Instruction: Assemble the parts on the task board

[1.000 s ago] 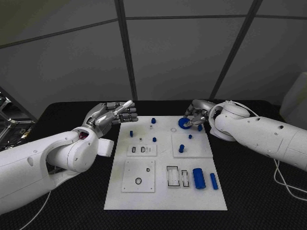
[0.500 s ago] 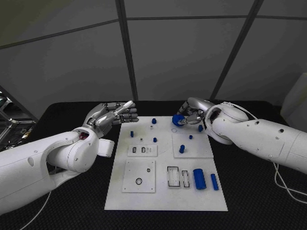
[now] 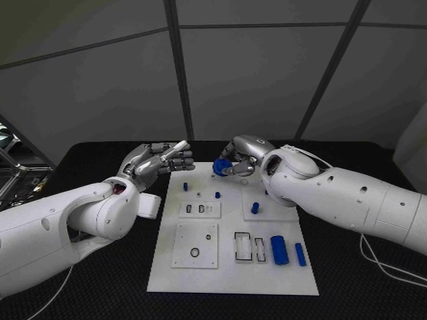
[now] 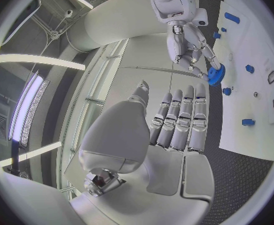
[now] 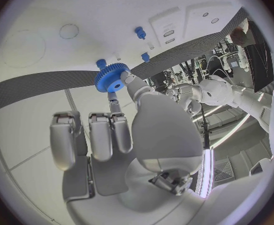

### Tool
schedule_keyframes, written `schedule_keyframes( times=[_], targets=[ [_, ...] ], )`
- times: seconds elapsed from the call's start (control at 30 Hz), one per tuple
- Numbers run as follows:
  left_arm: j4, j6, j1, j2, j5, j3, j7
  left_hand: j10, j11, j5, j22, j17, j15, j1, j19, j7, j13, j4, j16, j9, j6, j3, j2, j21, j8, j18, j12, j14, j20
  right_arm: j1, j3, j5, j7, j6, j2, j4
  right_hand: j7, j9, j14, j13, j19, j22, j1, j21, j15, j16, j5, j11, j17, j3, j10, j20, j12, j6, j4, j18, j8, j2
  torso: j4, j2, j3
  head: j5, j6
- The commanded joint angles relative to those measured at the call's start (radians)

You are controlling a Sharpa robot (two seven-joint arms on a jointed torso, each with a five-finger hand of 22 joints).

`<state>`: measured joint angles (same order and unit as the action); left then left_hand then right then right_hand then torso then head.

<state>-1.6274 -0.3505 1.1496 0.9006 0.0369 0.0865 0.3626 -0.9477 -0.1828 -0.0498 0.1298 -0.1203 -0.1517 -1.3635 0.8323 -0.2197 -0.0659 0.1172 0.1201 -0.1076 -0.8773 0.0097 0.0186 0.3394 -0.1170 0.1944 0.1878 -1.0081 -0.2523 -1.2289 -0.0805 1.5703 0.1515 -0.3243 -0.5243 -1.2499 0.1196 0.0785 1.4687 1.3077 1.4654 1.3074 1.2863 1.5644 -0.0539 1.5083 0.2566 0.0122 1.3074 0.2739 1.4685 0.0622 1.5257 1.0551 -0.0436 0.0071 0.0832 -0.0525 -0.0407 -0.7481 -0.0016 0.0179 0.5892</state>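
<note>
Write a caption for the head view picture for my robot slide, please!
The robot's right hand holds a blue gear above the white task board.

The scene is viewed from the head camera high above, facing down and forward onto the black surface (image 3: 98, 293), with the whole task board (image 3: 233, 267) taken in from some way off. The left wrist view is taken from close behind the left hand (image 4: 174, 122), facing across the board's far end. The right wrist view is taken from close behind the right hand (image 5: 106, 135). The blue gear (image 5: 111, 78) and the small blue pegs (image 4: 248, 122) are shared by all three views.
</note>
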Motion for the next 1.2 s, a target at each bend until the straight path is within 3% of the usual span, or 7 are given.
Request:
schedule_keyframes(
  times=[0.03, 0.23, 0.5, 0.73, 1.0, 1.2],
  targets=[
    [-0.003, 0.002, 0.002, -0.001, 0.005, 0.001, 0.006, 0.007, -0.001, -0.003, -0.002, -0.002, 0.001, -0.001, -0.006, -0.005, 0.001, -0.008, -0.005, 0.002, 0.001, 0.000, 0.006, -0.005, 0.007, -0.015, -0.004, 0.004, -0.002, -0.002, 0.010, 0.062, 0.014, 0.003, 0.026, 0.019, -0.036, 0.035, 0.070, 0.210, 0.105, 0.263, -0.011, 0.006, -0.007, 0.002, 0.004, -0.007, 0.106, -0.001, 0.073, -0.008, 0.004, 0.073, -0.008, -0.007, 0.014, -0.003, 0.0000, -0.001, 0.0003, -0.003, 0.003],
    [-0.003, -0.001, 0.002, -0.003, 0.005, 0.001, 0.007, 0.007, -0.001, -0.003, -0.002, -0.002, 0.001, -0.001, -0.006, -0.005, 0.001, -0.008, -0.005, 0.002, 0.001, 0.000, 0.006, -0.005, 0.007, -0.015, -0.004, 0.004, -0.002, -0.001, 0.025, 0.067, 0.022, 0.027, 0.074, 0.053, -0.036, 0.035, 0.069, 0.209, 0.105, 0.263, -0.012, 0.006, -0.007, 0.000, 0.004, -0.007, 0.104, -0.001, 0.072, -0.008, 0.003, 0.073, -0.009, -0.007, 0.014, -0.003, 0.0010, -0.002, 0.0004, -0.006, 0.004],
    [-0.003, -0.001, 0.002, -0.006, 0.005, 0.001, 0.007, 0.007, -0.001, -0.003, -0.002, -0.002, 0.001, -0.001, -0.006, -0.005, 0.001, -0.008, -0.005, 0.002, 0.001, 0.000, 0.006, -0.005, 0.007, -0.015, -0.004, 0.004, -0.002, -0.001, 0.033, 0.073, 0.029, 0.055, 0.115, 0.093, -0.035, 0.036, 0.069, 0.208, 0.105, 0.263, -0.019, 0.006, -0.007, -0.001, 0.004, -0.006, 0.102, -0.001, 0.072, -0.009, 0.003, 0.071, -0.009, -0.007, 0.009, -0.003, 0.0007, -0.001, 0.0009, -0.008, 0.007],
    [-0.002, -0.001, 0.002, -0.007, 0.005, 0.001, 0.008, 0.007, -0.001, -0.003, -0.002, -0.002, 0.001, -0.001, -0.006, -0.005, 0.001, -0.008, -0.005, 0.002, 0.001, 0.000, 0.006, -0.005, 0.007, -0.015, -0.004, 0.004, -0.002, 0.000, 0.054, 0.083, 0.044, 0.075, 0.134, 0.116, -0.034, 0.036, 0.068, 0.207, 0.105, 0.263, -0.027, 0.006, -0.007, -0.001, 0.004, -0.006, 0.100, -0.001, 0.071, -0.009, 0.001, 0.067, -0.010, -0.007, 0.004, -0.005, 0.0021, -0.001, 0.0016, -0.011, 0.009],
    [-0.002, 0.000, 0.003, -0.007, 0.005, 0.001, 0.007, 0.008, -0.001, -0.003, -0.002, -0.002, 0.001, -0.002, -0.006, -0.005, 0.001, -0.009, -0.006, 0.002, 0.002, 0.000, 0.007, -0.006, 0.008, -0.015, -0.005, 0.004, -0.002, 0.000, 0.059, 0.095, 0.067, 0.075, 0.142, 0.133, -0.031, 0.035, 0.067, 0.197, 0.105, 0.263, -0.041, 0.006, -0.006, -0.004, 0.003, -0.003, 0.094, -0.003, 0.065, -0.009, -0.007, 0.059, -0.011, -0.007, -0.005, -0.009, 0.0033, 0.000, 0.0018, -0.010, 0.009],
    [-0.002, 0.000, 0.003, -0.007, 0.005, 0.001, 0.007, 0.008, -0.001, -0.003, -0.002, -0.002, 0.001, -0.002, -0.006, -0.005, 0.001, -0.009, -0.006, 0.002, 0.002, 0.000, 0.007, -0.006, 0.008, -0.015, -0.005, 0.004, -0.002, 0.000, 0.060, 0.098, 0.075, 0.076, 0.145, 0.141, -0.014, 0.025, 0.066, 0.175, 0.105, 0.263, -0.075, 0.006, 0.004, -0.006, 0.001, 0.011, 0.090, -0.012, 0.052, -0.001, -0.025, 0.002, -0.008, -0.007, -0.024, -0.025, 0.0029, -0.001, 0.0021, -0.010, 0.008]
  ],
)
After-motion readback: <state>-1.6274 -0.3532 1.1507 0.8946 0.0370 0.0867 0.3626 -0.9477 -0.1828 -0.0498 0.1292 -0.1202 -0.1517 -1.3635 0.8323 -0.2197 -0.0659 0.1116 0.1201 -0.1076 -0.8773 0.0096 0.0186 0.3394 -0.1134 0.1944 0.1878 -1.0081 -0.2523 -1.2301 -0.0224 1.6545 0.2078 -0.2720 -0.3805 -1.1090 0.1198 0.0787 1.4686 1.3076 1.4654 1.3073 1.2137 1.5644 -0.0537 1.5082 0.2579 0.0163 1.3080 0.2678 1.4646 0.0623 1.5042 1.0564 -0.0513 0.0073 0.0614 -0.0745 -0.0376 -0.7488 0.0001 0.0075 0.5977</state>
